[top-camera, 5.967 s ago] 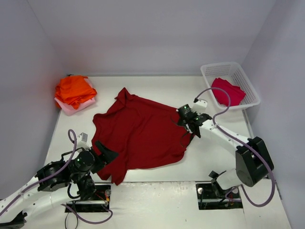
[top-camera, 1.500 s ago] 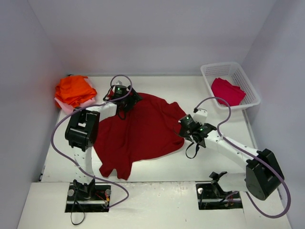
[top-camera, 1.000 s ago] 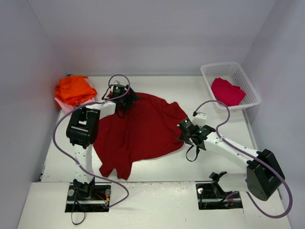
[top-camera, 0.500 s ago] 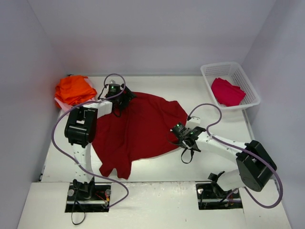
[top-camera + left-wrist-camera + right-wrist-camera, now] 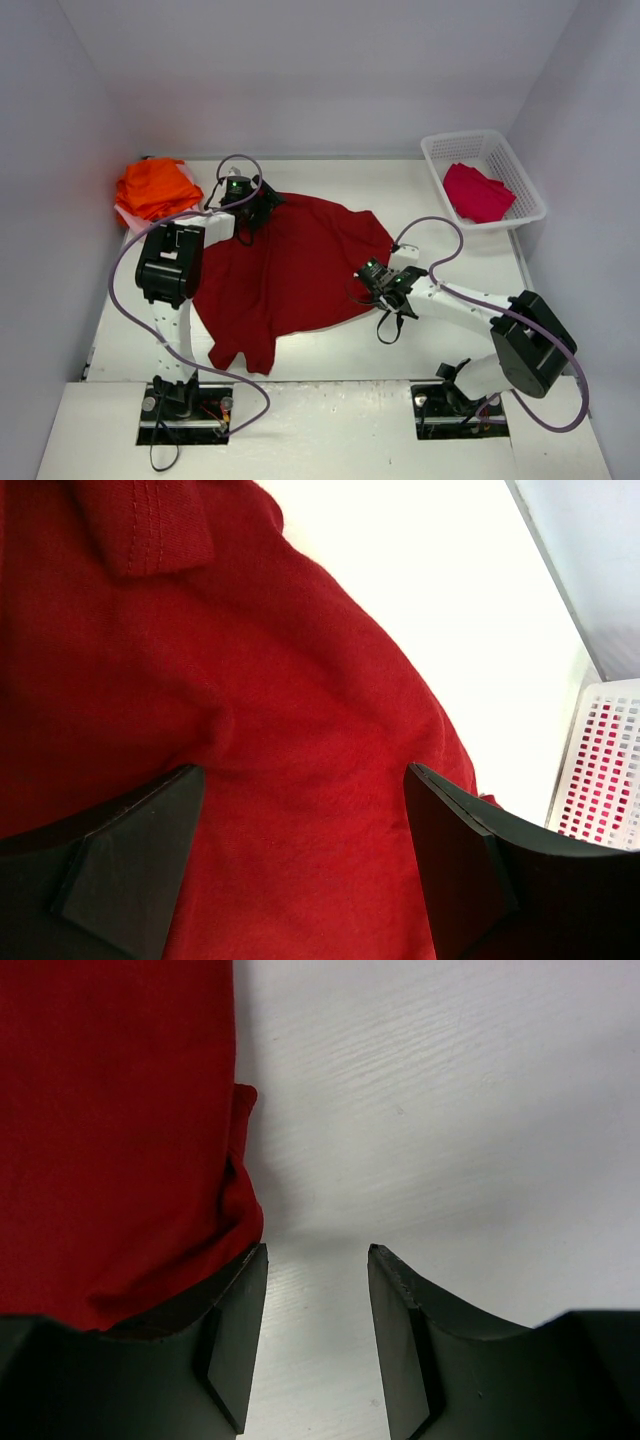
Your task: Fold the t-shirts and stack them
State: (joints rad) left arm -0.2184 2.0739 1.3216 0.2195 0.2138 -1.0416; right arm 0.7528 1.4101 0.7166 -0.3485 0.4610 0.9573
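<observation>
The large dark red t-shirt (image 5: 290, 270) lies spread out and rumpled across the middle of the table. My left gripper (image 5: 248, 207) hovers over its far left corner, open wide, with red cloth (image 5: 300, 780) below the gap (image 5: 305, 865). My right gripper (image 5: 381, 284) sits low at the shirt's right edge, open. Bare table shows between its fingers (image 5: 317, 1260), and the hem (image 5: 235, 1210) lies against the outside of the left finger. Folded orange t-shirts (image 5: 155, 188) rest on a pale pink one (image 5: 150, 226) at the far left. A crimson t-shirt (image 5: 478, 192) lies in the basket.
The white lattice basket (image 5: 440, 152) stands at the far right corner, and its wall also shows in the left wrist view (image 5: 605, 770). Walls close in the table on the left, back and right. The right arm's purple cable (image 5: 430, 225) loops above the table.
My right gripper has slid left and nearer along the shirt's right edge, and its jaws have narrowed. The left gripper has moved lower and from the near left to over the far corner, and stays open.
</observation>
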